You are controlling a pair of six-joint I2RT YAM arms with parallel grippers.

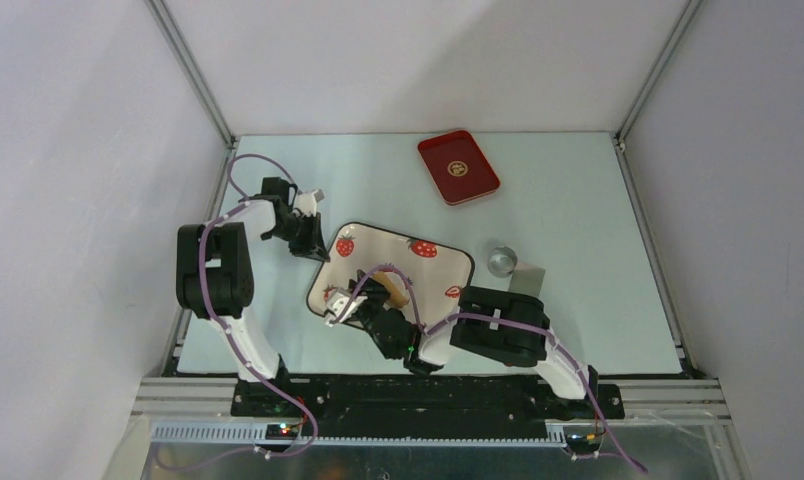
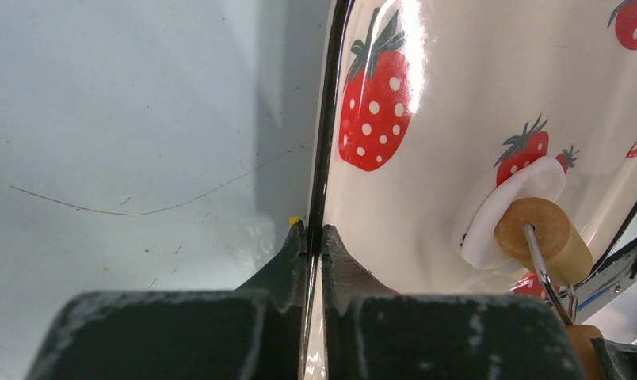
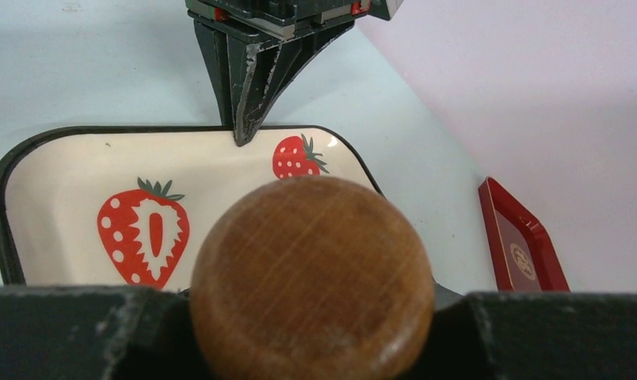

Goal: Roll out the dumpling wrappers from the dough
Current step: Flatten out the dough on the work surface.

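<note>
Two arms worked over a strawberry tray [image 1: 383,245] at the middle of the pale bench [image 1: 578,200]. The left claw [image 2: 315,237] was pinched narrow on the tray's dark rim at its left side, one finger outside the wall and one inside, with only the thin edge between them. The right claw [image 3: 311,321] gripped the round wooden end of a rolling pin [image 2: 541,237], its fingers pressed against both sides of the knob, which filled most of that wrist's view.

One dumpling wrapper [image 2: 529,182], a thin white piece with an uneven outline, lay flat on the tray's glossy floor. The pin's wooden roller rested on top of it and hid its middle, so white dough showed beyond the roller's end and along one side. The wrapper's edge touched a small printed strawberry (a larger print sat nearer the gripped rim). From overhead the right arm covered this spot, around the tray's middle.

A red tray [image 1: 459,167] sat well apart toward the far edge of the bench. A small silvery cup [image 1: 501,261] stood just beside the strawberry tray's right end.
</note>
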